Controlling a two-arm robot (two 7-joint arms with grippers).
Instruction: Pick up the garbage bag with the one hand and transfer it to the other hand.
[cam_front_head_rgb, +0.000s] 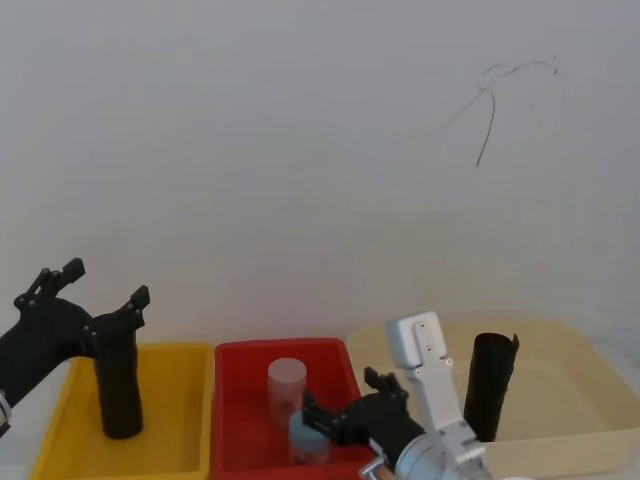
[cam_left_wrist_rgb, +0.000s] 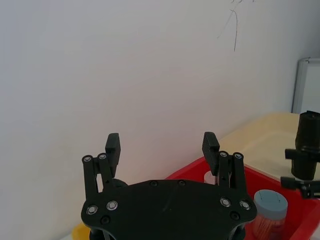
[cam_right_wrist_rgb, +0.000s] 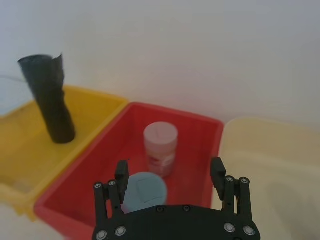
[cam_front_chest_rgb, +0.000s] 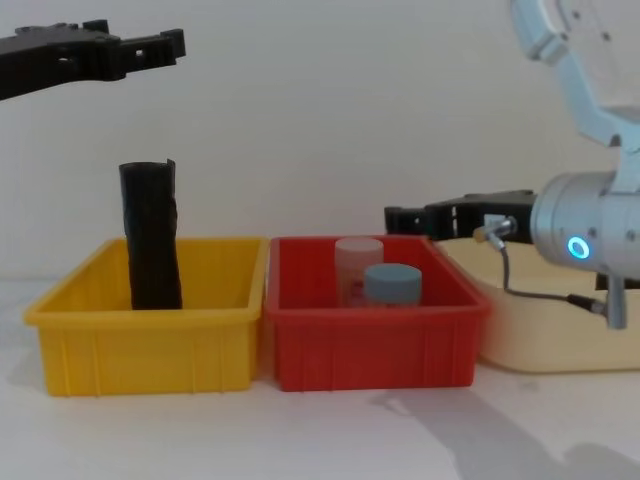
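The garbage bag (cam_front_head_rgb: 119, 388), a tall wrinkled black roll, stands upright in the yellow bin (cam_front_head_rgb: 170, 440) and rises above its walls. It is also in the chest view (cam_front_chest_rgb: 152, 240) and the right wrist view (cam_right_wrist_rgb: 52, 97). My left gripper (cam_front_head_rgb: 108, 283) hangs open well above the bag's top, touching nothing; the chest view shows the gap under the left gripper (cam_front_chest_rgb: 160, 45). My right gripper (cam_front_head_rgb: 340, 402), on the wrist with a blue ring light (cam_front_chest_rgb: 578, 247), hovers open over the red bin (cam_front_head_rgb: 240, 410) with nothing in it.
The red bin (cam_front_chest_rgb: 370, 335) holds a pale-lidded pink jar (cam_right_wrist_rgb: 160, 148) and a blue-lidded jar (cam_right_wrist_rgb: 144, 190). A second black roll (cam_front_head_rgb: 492, 385) with a notched top stands in the cream bin (cam_front_head_rgb: 570, 400) on the right. A white wall lies behind the bins.
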